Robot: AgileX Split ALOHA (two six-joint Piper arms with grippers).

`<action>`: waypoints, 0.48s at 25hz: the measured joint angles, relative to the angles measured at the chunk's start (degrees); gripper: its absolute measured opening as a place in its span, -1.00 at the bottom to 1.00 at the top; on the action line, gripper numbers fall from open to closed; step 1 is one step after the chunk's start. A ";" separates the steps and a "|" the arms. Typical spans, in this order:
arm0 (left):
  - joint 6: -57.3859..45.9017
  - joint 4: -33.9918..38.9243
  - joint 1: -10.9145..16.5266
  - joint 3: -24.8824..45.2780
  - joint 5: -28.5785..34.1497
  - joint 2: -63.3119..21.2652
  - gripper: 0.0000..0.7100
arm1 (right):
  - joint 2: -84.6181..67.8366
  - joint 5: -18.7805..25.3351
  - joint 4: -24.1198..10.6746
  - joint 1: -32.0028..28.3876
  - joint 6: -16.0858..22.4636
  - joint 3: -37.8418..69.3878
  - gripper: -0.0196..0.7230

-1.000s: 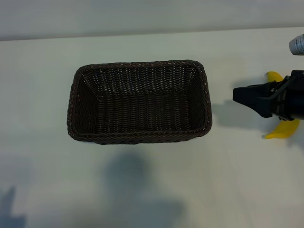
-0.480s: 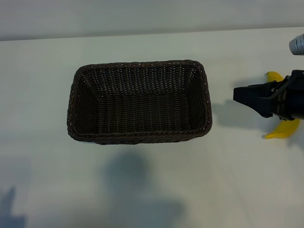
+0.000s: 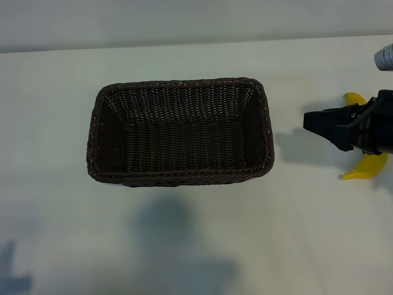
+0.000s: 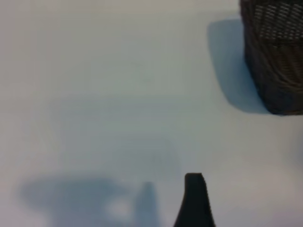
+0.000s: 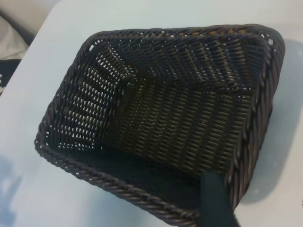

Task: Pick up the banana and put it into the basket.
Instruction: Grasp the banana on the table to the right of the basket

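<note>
The basket, dark brown wicker, stands empty in the middle of the white table; the right wrist view looks down into it. To its right lies the yellow banana, its middle hidden under my right arm, with a second yellow tip showing behind the arm. My right gripper hovers open between basket and banana, pointing at the basket with nothing in it; one finger shows in its wrist view. Out of the exterior view, my left gripper shows one dark finger over bare table, open and holding nothing.
A grey-white cylinder at the far right edge is part of my right arm. The left wrist view catches a corner of the basket. Arm shadows fall on the table in front of the basket.
My right gripper has edged slightly to the right, away from the basket. The basket and banana have not moved.
</note>
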 joint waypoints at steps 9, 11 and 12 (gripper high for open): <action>0.00 0.00 2.98 0.00 0.00 0.00 0.63 | 0.00 -0.62 0.00 0.00 0.11 0.00 0.25; 0.00 0.00 2.98 0.00 0.00 0.00 0.63 | 0.00 -1.76 0.00 0.00 0.11 0.00 0.25; 0.00 0.00 2.98 0.00 0.00 0.00 0.63 | 0.00 -2.67 0.00 0.00 0.11 -0.06 0.25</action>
